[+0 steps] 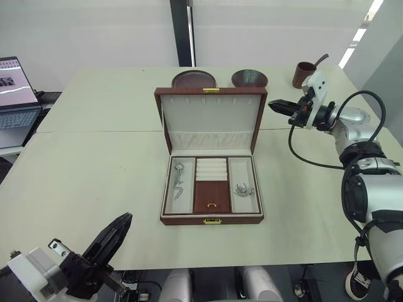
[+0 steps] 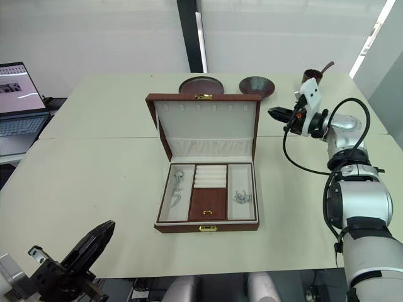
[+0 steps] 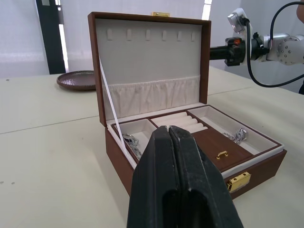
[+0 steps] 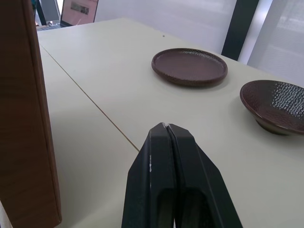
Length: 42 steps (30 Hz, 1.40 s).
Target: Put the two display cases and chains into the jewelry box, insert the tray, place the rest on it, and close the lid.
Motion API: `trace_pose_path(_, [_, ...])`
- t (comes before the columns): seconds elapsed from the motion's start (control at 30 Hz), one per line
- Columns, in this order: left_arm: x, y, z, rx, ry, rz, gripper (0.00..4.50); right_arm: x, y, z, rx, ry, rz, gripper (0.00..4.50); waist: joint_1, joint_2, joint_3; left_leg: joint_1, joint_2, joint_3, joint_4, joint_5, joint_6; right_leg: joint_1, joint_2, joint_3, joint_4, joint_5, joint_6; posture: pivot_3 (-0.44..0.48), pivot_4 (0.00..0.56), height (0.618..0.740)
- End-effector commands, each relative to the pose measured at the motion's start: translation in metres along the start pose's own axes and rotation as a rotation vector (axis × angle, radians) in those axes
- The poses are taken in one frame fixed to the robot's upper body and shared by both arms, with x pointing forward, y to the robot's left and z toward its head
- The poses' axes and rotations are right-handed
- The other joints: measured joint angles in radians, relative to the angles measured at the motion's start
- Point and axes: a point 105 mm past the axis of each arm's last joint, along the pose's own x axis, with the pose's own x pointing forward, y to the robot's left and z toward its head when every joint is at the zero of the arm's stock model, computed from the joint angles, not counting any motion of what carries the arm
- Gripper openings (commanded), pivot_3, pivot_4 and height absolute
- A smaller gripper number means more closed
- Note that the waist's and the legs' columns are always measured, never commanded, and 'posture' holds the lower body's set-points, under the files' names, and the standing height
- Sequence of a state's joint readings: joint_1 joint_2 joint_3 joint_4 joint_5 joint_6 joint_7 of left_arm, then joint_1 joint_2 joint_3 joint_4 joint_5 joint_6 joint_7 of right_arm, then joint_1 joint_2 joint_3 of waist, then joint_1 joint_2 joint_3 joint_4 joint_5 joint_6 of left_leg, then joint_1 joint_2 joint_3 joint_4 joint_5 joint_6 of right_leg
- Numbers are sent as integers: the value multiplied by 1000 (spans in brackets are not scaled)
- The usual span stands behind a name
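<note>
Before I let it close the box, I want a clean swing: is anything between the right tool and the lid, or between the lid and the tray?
Nothing visible. The right tool, shut, hangs beside the upright lid's right edge. The tray sits in the box; its jewelry lies low.

Office or laboratory workspace. Pale tables stand pushed together before plain white blinds. An open laptop sits on a side desk.

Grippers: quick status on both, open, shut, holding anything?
Left gripper: shut, holding nothing, in front of the jewelry box.
Right gripper: shut, holding nothing, beside the raised lid.
</note>
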<state>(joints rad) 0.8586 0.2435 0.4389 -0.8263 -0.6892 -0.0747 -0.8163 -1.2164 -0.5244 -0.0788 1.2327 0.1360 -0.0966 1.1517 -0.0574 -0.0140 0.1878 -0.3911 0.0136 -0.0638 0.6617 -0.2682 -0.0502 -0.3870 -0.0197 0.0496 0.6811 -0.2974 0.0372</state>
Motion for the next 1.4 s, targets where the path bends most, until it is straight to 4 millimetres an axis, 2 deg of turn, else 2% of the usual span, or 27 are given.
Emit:
trace_pose_path(0.03, [1, 0, 6, 29, -22, -8, 0, 6, -1, 32, -48, -89, 13, 24, 0, 0, 0, 0, 0, 0, 0, 0, 0, 0, 0, 0, 0, 0, 0, 0, 150, 740])
trace_pose_path(0.27, [3, -2, 6, 24, -21, -13, 0, 18, 19, 42, -8, -133, 157, 24, 0, 0, 0, 0, 0, 0, 0, 0, 0, 0, 0, 0, 0, 0, 0, 0, 150, 740])
trace_pose_path(0.57, [3, -5, 4, 16, -11, -16, 0, 22, 41, 42, 24, -132, 330, 24, 0, 1, 0, 0, 0, 0, 0, 0, 0, 0, 0, -1, 0, 0, 0, 0, 150, 740])
trace_pose_path(0.73, [3, -5, 4, 14, -7, -26, 0, 11, 55, 42, 43, -99, 474, 24, 0, 1, 0, 0, 0, -1, 0, 0, 0, 0, 0, -1, 0, 0, 0, 0, 150, 740])
trace_pose_path(0.97, [3, -5, 2, 13, -3, -26, 0, -22, 79, 18, 27, 76, 613, 24, 11, 1, 0, -2, 0, -3, 0, 0, 0, 0, -1, -3, 0, 0, 0, 0, 150, 740])
trace_pose_path(1.27, [3, 10, 1, -2, 6, -3, 0, -44, 56, 10, 44, 63, 456, 24, 3, 1, 1, -1, 0, -3, 0, 0, 0, 0, 1, -3, 0, 0, -1, 0, 150, 740])
trace_pose_path(1.33, [3, 25, 2, 10, 28, 30, 0, -56, 48, 2, 46, 76, 382, 24, 4, 1, 1, -1, 0, -2, 0, 0, 0, 0, 1, -3, 0, 0, -1, 0, 150, 740])
trace_pose_path(1.4, [4, 50, 3, 9, 50, 100, 0, -72, 38, -6, 55, 79, 290, 24, 16, 1, 1, -1, 0, -4, 0, 0, 0, 0, 1, -4, 0, 0, -1, 0, 150, 740])
